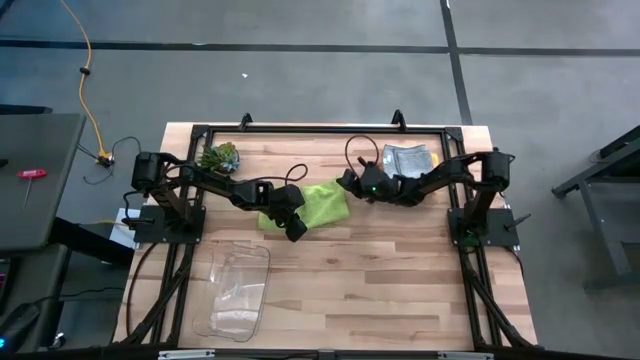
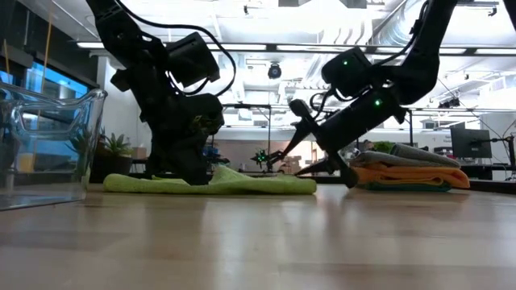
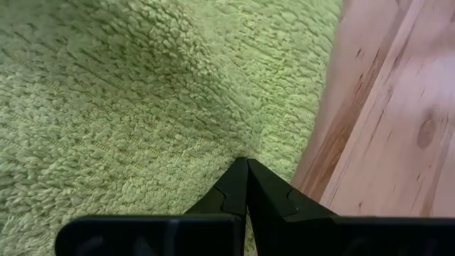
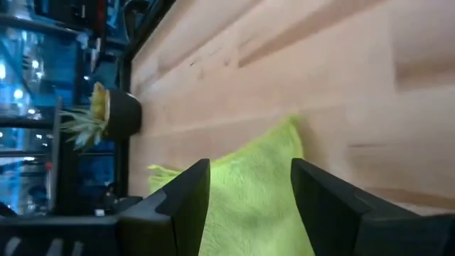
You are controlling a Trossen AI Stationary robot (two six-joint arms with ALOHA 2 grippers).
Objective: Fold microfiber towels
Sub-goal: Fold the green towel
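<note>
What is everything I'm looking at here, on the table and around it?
lime green microfiber towel: one, lime green, lying flat near the middle of the table, between the two grippers.
stack of folded towels: one pile, grey on top with orange and teal layers showing, at the table's back right.
clear plastic bin: one, see-through, front left of the table.
small spiky green plant: one, green in a dark pot, back left corner.
light wooden table: one, pale planks in a black frame.
left gripper: one, black, shut, tips pressed on the lime towel's left part.
right gripper: one, black, open, low at the towel's right edge.
</note>
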